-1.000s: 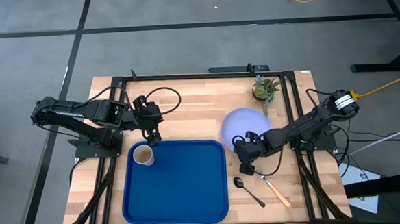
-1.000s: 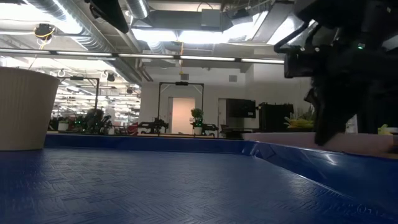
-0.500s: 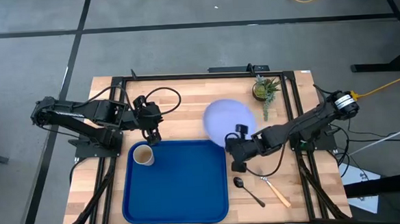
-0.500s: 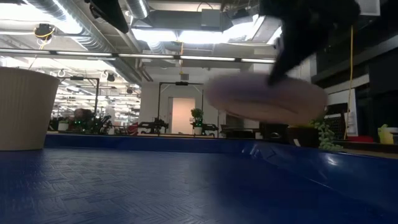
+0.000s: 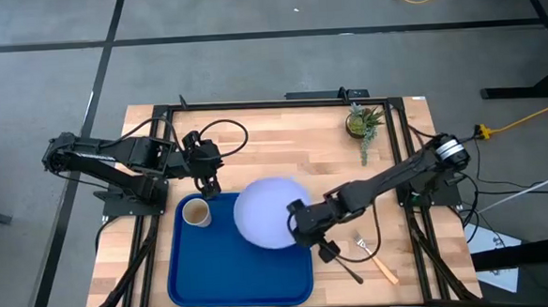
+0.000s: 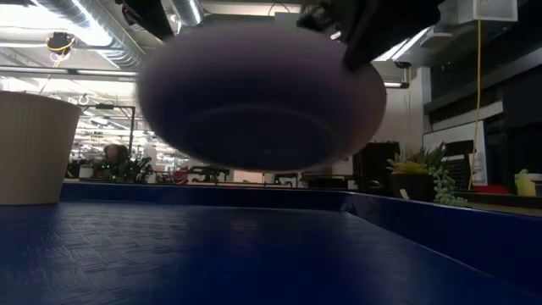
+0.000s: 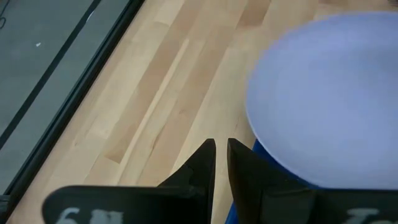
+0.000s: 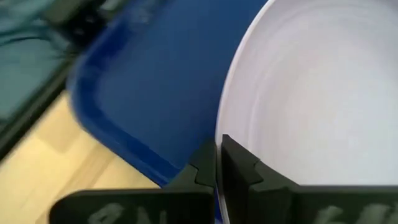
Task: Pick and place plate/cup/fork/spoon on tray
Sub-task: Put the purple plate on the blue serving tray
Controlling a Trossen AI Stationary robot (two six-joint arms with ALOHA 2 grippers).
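Blue tray (image 5: 205, 270) lies beneath the lavender plate (image 5: 268, 213), held aloft by its rim in the right gripper (image 5: 301, 225), so an early release could tip it toward the nearby cup (image 5: 195, 213), while the left gripper (image 5: 207, 184) waits nearly closed, empty.

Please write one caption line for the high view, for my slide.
Right end effector carries the plate above the blue tray, beside the cup.
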